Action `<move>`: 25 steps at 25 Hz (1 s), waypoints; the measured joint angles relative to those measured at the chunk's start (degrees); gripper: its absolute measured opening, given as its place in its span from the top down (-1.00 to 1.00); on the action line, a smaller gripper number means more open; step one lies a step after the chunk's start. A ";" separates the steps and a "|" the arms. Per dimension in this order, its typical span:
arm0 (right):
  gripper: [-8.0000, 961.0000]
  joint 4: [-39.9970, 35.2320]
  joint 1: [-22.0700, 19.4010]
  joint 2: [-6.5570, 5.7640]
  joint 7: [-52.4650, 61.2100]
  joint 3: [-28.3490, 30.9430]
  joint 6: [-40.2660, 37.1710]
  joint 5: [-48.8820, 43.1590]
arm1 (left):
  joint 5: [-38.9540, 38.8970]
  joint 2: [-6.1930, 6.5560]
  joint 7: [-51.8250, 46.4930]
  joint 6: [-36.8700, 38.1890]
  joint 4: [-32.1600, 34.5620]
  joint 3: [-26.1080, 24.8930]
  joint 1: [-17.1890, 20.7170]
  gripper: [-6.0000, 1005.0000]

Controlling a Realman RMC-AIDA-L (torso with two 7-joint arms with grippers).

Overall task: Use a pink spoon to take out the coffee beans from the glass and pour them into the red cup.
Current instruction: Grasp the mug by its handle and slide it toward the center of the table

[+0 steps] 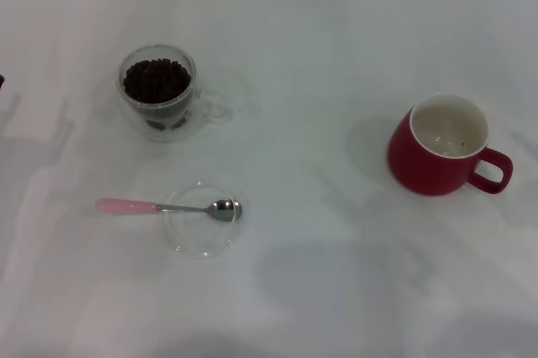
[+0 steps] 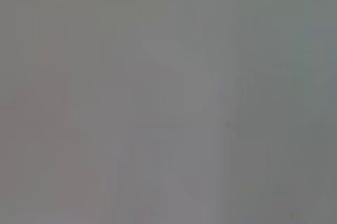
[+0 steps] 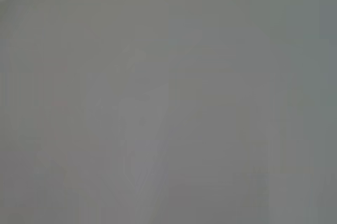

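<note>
On the white table (image 1: 336, 39) the glass (image 1: 158, 93) of coffee beans (image 1: 156, 81) stands at ten o'clock, the red cup (image 1: 445, 146) at three, the pink spoon (image 1: 164, 206) at seven across a clear glass saucer (image 1: 200, 232) — neither gripper in view, fingers untellable.

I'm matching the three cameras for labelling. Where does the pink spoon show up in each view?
Head view: the spoon lies lower left, pink handle pointing to the robot's left, its metal bowl resting on the clear saucer, in front of the glass.
Left wrist view: not in it; only a blank grey surface.
Right wrist view: not in it; the same blank grey.
Shared landmark: none; the plain surface is all that the views have in common.
</note>
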 joint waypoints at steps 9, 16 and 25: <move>-0.60 2.51 -1.10 -0.07 -0.06 -1.40 5.77 0.00 | -0.91 0.00 -0.02 0.45 0.08 -0.09 1.42 -0.43; -0.60 2.59 -0.15 0.36 -0.07 -3.16 15.46 -2.34 | -0.94 0.07 -0.02 0.45 0.09 -0.07 1.21 -0.43; -0.60 2.24 1.24 0.37 -0.06 -2.87 25.82 -3.43 | -0.88 0.04 -0.02 0.45 0.09 0.12 1.47 -0.42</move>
